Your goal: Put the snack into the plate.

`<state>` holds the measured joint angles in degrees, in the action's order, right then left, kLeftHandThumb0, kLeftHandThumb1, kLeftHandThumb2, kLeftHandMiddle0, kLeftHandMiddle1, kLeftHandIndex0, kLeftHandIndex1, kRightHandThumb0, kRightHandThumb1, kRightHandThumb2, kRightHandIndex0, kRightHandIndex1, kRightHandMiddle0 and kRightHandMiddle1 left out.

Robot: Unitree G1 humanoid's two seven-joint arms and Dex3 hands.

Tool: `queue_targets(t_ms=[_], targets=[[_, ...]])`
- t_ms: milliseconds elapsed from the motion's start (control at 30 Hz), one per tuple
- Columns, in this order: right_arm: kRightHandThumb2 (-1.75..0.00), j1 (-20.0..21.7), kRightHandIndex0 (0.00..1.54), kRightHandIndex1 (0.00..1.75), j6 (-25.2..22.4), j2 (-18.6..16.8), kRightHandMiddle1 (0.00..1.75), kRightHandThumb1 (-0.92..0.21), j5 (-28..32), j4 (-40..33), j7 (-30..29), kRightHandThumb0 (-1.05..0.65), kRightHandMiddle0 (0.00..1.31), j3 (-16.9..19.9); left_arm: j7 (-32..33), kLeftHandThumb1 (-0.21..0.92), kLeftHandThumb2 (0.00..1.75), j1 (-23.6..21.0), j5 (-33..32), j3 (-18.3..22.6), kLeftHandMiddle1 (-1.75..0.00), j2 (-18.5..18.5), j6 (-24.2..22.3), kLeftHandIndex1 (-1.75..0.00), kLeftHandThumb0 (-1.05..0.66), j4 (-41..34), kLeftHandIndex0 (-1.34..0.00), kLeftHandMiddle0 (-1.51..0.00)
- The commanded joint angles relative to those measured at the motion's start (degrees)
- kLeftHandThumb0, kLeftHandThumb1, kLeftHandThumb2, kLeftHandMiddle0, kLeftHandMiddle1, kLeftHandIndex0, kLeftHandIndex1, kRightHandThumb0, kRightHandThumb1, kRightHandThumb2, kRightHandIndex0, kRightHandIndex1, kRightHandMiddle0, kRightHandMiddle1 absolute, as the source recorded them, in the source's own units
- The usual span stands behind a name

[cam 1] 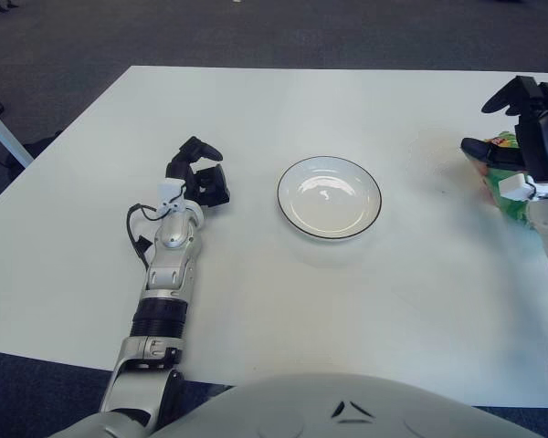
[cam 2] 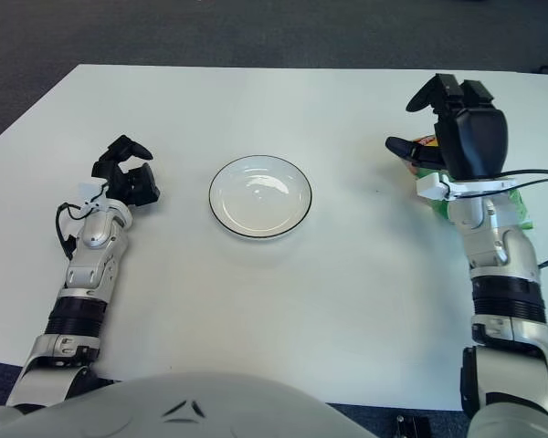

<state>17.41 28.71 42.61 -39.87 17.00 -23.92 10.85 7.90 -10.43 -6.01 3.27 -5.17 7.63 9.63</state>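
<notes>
Right hand (cam 2: 457,137) fingers spread, empty, directly above green snack (cam 2: 426,162); plate (cam 2: 260,196) left; left hand (cam 2: 125,173) curled, idle.

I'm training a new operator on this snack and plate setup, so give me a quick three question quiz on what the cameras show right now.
1. True or false: the plate already holds the snack.
2. Multiple choice: the right hand shows
A. over the plate
B. above the green snack packet near the table's right edge
C. at the table's near edge
3. Fill the gap: the left hand shows to the ____ of the plate, holding nothing.

Key:
1. False; the plate is empty.
2. B; its fingers are spread over the packet, which it mostly hides, and no grasp shows.
3. Left.
</notes>
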Motion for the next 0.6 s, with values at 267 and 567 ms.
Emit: queue_targets(t_ms=[267, 567], targets=[[-0.66, -3.09, 0.07, 1.03, -5.77, 1.61, 1.31, -0.80, 3.24, -4.51, 3.67, -0.83, 0.00, 1.56, -0.18, 0.25, 1.41, 6.33, 0.41, -0.52, -1.75, 3.77, 0.15, -1.75, -0.51, 4.09, -0.67, -1.38], [-0.66, -4.67, 0.01, 0.91, -8.25, 2.65, 1.27, -0.77, 4.15, -6.59, 4.58, -0.82, 0.00, 3.50, -0.35, 0.25, 1.40, 6.36, 0.54, -0.45, -1.75, 3.66, 0.17, -1.75, -0.51, 3.99, -0.67, -1.38]])
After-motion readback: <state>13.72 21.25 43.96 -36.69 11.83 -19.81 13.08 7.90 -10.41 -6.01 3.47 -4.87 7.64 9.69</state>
